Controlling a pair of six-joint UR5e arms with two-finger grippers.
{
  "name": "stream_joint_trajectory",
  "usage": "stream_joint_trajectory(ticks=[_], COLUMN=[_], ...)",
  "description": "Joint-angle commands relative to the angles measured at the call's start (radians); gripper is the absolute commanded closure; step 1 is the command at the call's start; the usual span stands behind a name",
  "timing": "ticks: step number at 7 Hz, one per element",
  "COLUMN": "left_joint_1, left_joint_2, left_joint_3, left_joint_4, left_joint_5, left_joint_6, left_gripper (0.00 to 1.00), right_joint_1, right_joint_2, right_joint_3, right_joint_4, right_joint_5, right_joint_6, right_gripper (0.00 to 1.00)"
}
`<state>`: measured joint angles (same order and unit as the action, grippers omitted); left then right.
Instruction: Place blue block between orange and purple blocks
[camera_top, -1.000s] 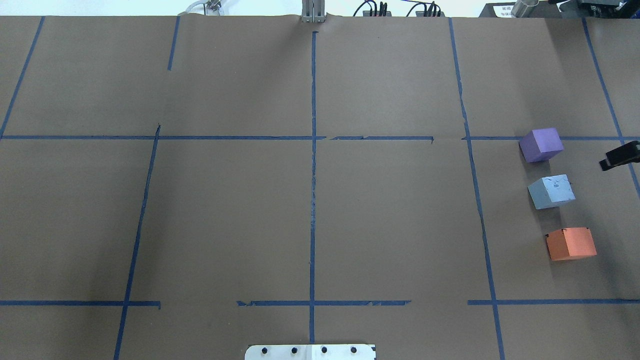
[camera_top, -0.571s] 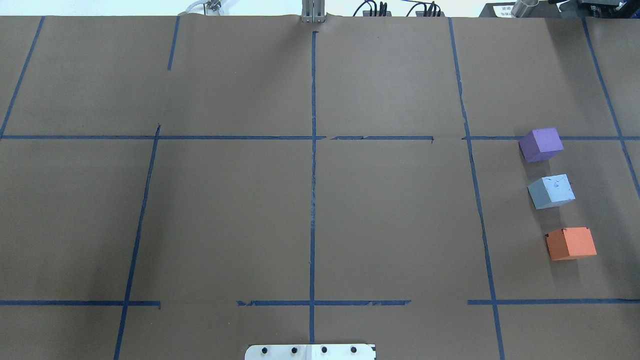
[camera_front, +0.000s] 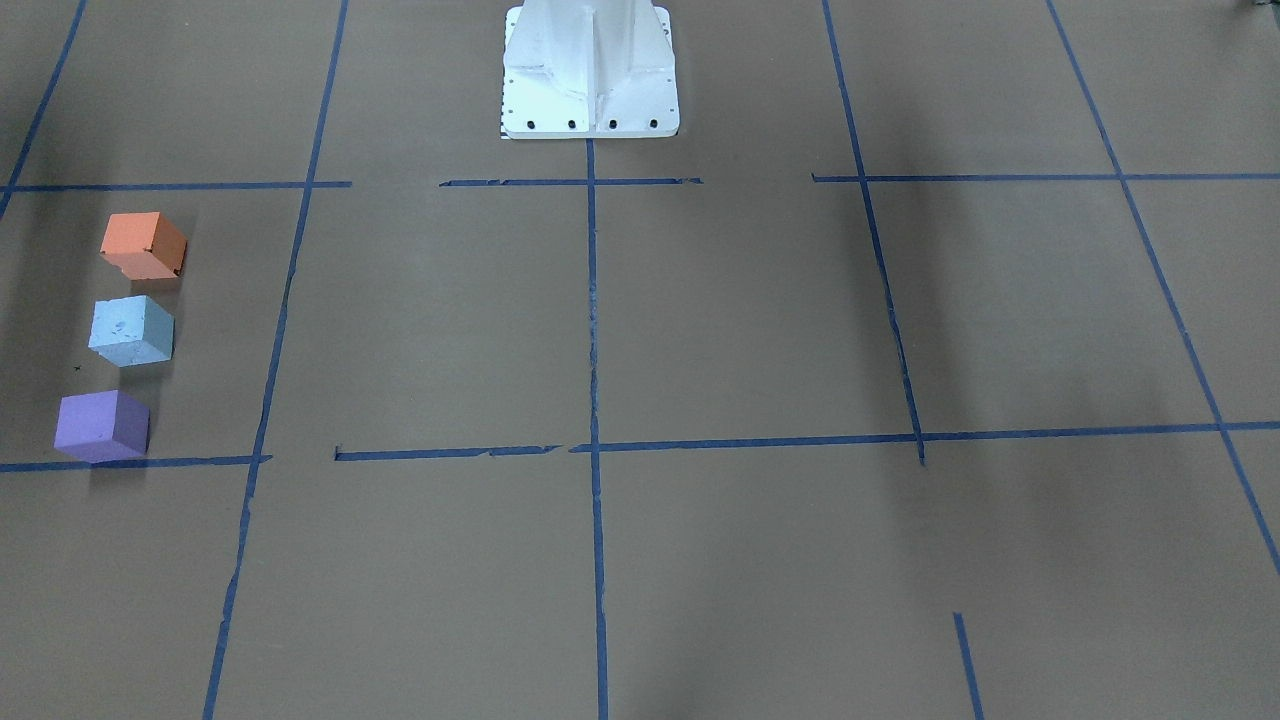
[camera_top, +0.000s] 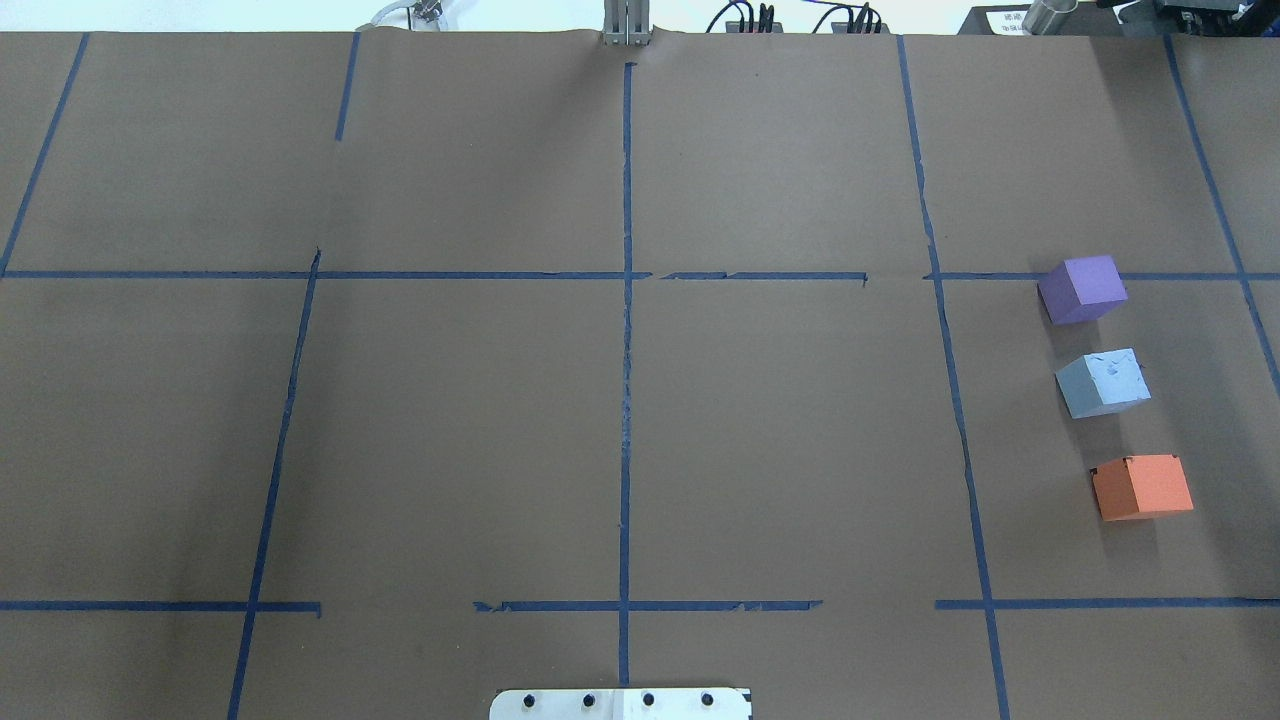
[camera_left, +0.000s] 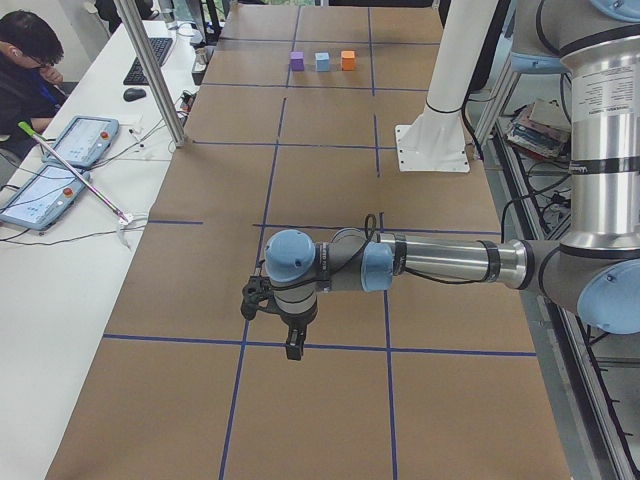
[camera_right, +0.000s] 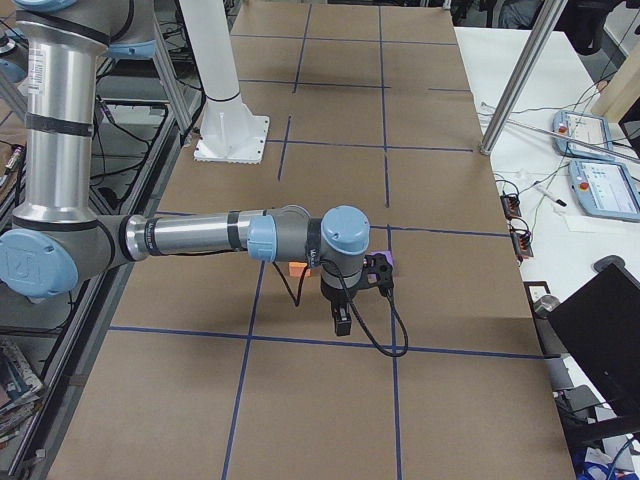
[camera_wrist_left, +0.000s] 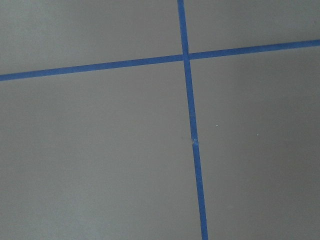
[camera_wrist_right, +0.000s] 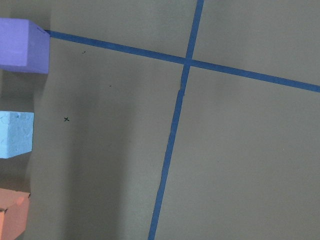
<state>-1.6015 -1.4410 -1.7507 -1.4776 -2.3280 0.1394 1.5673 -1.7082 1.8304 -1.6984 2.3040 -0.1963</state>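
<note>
Plainly, the blue block (camera_top: 1103, 383) sits between the purple block (camera_top: 1083, 289) at 12 o'clock and the orange block (camera_top: 1142, 487) at 6 o'clock, touching neither. For the left end effector (camera_left: 292, 348) and right end effector (camera_right: 342, 324), I cannot tell the opening.

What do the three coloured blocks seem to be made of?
The light blue cube block looks like foam: matte, with a pitted top. The purple cube block and the orange cube block seem the same material, matte, without shine.
</note>
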Motion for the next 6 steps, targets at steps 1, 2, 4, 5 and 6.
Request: stream_joint_trajectory(ticks=[1,2,4,5,6], left_joint_1=[0.0,0.002,0.002,0.002,0.002], left_joint_2=[0.017,0.018,0.018,0.018,0.018], left_joint_3=[-0.003,-0.001,-0.013,-0.013,-0.012], left_joint_4=[0.0,0.0,-0.001,-0.001,-0.001], left_joint_5=[0.004,0.004,0.002,0.002,0.002], left_joint_6=[0.003,0.003,0.003,0.003,0.003], left_gripper=[0.0,0.0,0.0,0.0,0.0], right_joint_1=[0.0,0.0,0.0,0.0,-0.001], right_joint_2=[-0.001,-0.007,-0.011,-0.011,-0.011], right_joint_3=[-0.002,0.0,-0.002,-0.002,-0.002], right_joint_4=[0.0,0.0,0.002,0.002,0.002], right_joint_5=[0.003,0.009,0.009,0.009,0.009], right_joint_6=[-0.002,-0.002,-0.002,-0.003,-0.003], right_gripper=[0.0,0.0,0.0,0.0,0.0])
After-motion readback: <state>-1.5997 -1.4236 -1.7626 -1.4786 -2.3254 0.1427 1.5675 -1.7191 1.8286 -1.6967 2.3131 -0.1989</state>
